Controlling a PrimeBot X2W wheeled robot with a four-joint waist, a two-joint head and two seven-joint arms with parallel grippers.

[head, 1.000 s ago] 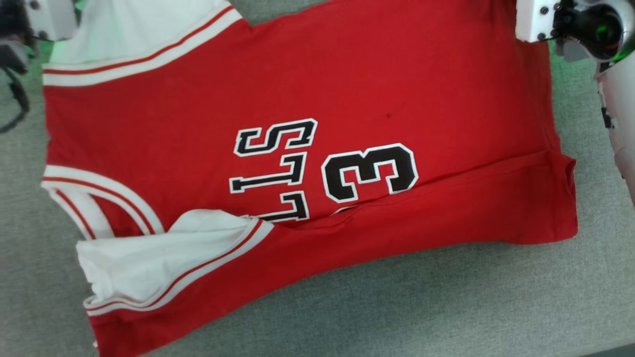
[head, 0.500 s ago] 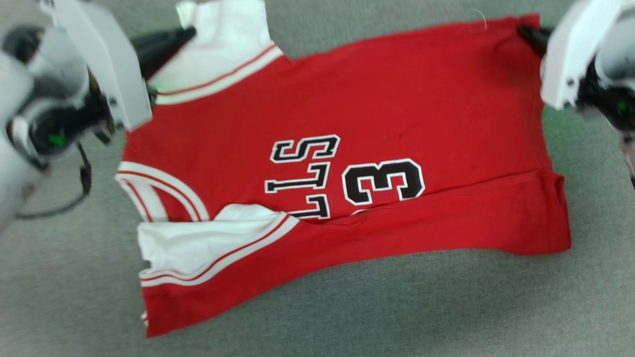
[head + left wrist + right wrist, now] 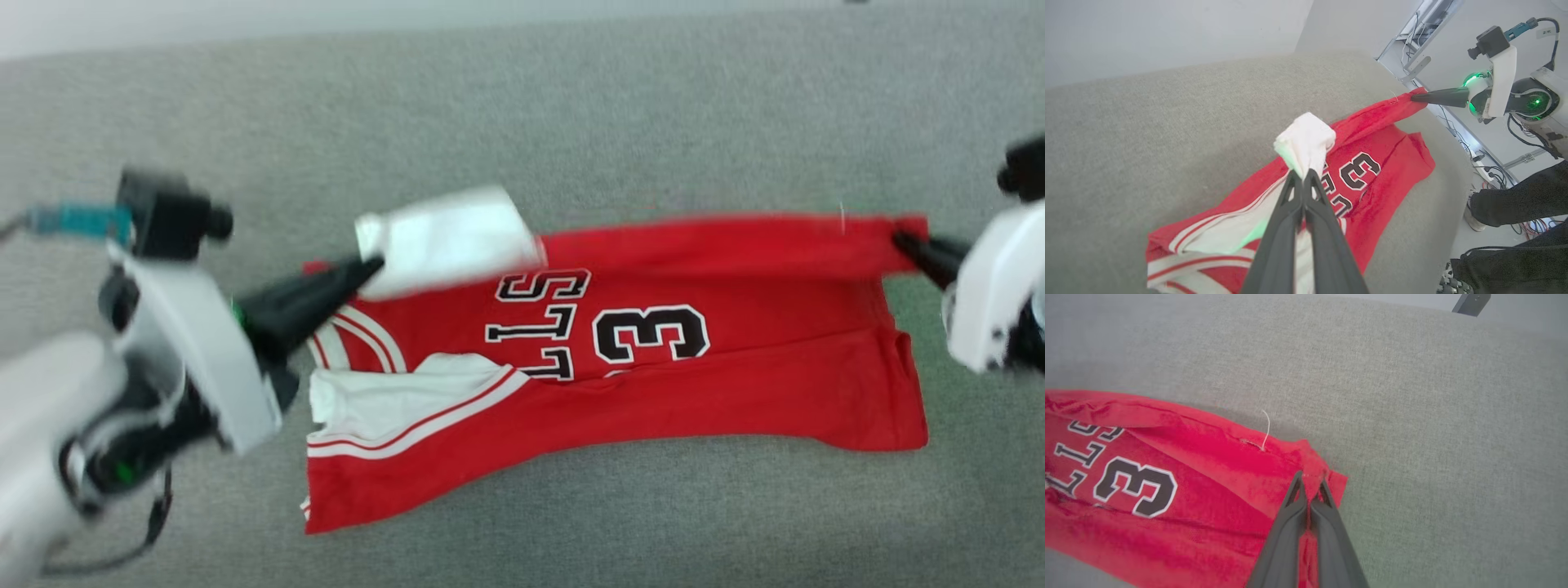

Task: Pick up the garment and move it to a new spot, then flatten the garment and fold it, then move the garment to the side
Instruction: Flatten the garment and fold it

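**Grip state.** The left gripper (image 3: 371, 265) is closed on the bunched white sleeve (image 3: 445, 237) at the collar end. The right gripper (image 3: 898, 239) is closed on the far hem corner. The far long edge of the garment (image 3: 653, 392) hangs between them. The rest lies across the middle of the grey upholstered surface (image 3: 571, 122), printed side up.

**Risks.**
- The right pinch takes only the tip of the corner, so tension along the edge could pull it free. A loose thread (image 3: 1265, 428) stands up nearby.
- The left hold is on the sleeve alone, not the shoulder. The sleeve would likely stretch and the body sag unevenly when lifted.
- The near sleeve (image 3: 400, 400) is folded over the front, and a crease runs the length of the near panel. Laying the shirt down like this would probably keep both.
- In the left wrist view the hem end lies close to the surface's right edge. Carrying it that way could drop it over.

**Surroundings.** Beyond that edge are a person's dark-trousered legs (image 3: 1515, 204) and floor cables (image 3: 1486, 163), close to the right arm's side. Nothing else lies on the surface itself. A dark object (image 3: 1472, 303) past its far edge cannot be identified.
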